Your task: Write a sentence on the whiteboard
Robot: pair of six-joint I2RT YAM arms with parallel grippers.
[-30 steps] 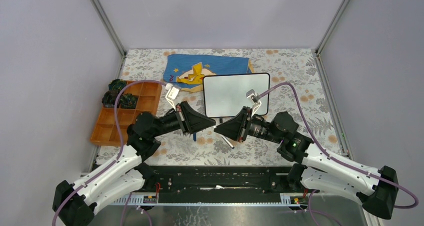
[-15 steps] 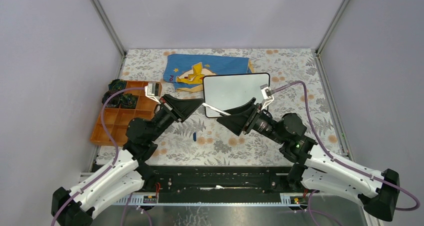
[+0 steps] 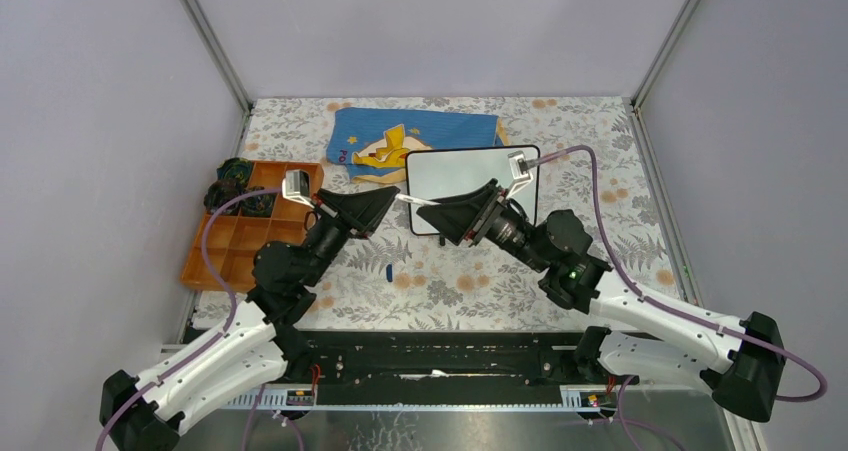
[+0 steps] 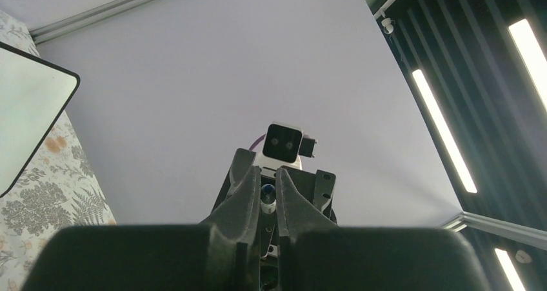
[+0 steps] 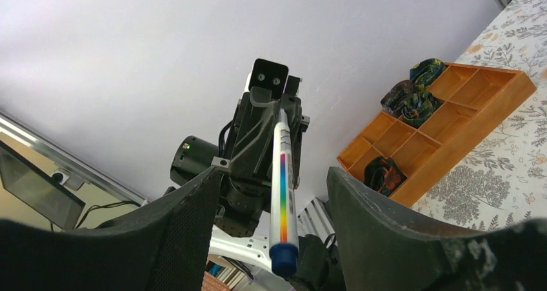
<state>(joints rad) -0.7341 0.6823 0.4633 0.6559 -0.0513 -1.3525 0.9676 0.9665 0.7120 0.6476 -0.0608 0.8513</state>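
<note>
The whiteboard (image 3: 452, 174) is laid flat on the table (image 3: 590, 131), near the middle of the far edge. It is small and white, with a thin black rim and round corners. Its near part is hidden.

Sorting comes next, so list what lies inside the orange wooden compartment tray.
The orange wooden compartment tray holds dark crumpled bundles in its far-left compartments and another near its near-right end; the others in view look empty. The left arm and its purple cable cover the near-right part from above.

This looks like a robotics lab cell: plain lilac panels (image 3: 100, 121) in aluminium posts (image 3: 210, 41) box in the table (image 3: 600, 141), robot arms (image 3: 230, 341) are bolted along its near edge, and strip lights (image 4: 445, 130) run overhead.
</note>
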